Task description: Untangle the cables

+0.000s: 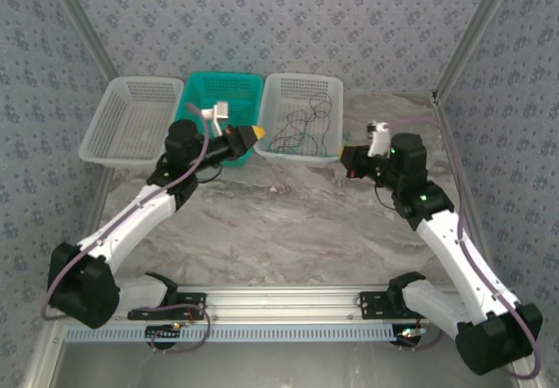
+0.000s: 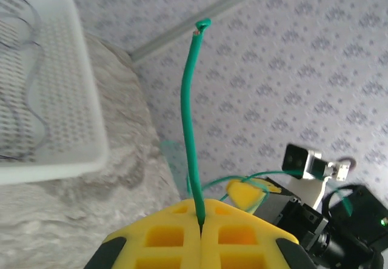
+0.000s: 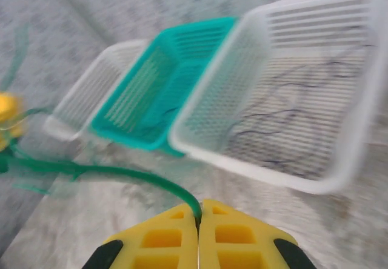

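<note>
A teal-green cable [image 2: 189, 117] is pinched in my left gripper [image 2: 200, 213], which is shut on it; the free end pokes up past the jaws. The same cable [image 3: 121, 173] curves left from my right gripper [image 3: 198, 213], also shut on it, toward the left gripper's yellow tip [image 3: 6, 116]. From above, the left gripper [image 1: 253, 133] and the right gripper [image 1: 346, 157] hover at the front of the right white basket [image 1: 327, 86]. Several thin dark cables [image 1: 301, 126] lie tangled in that basket, and the right wrist view also catches these cables [image 3: 285, 114].
A teal basket [image 1: 223, 86] stands in the middle and another white basket [image 1: 131, 117] at the left, all along the back wall. Marbled tabletop [image 1: 288, 222] stretches in front of them. Metal frame posts [image 1: 463, 47] rise at the corners.
</note>
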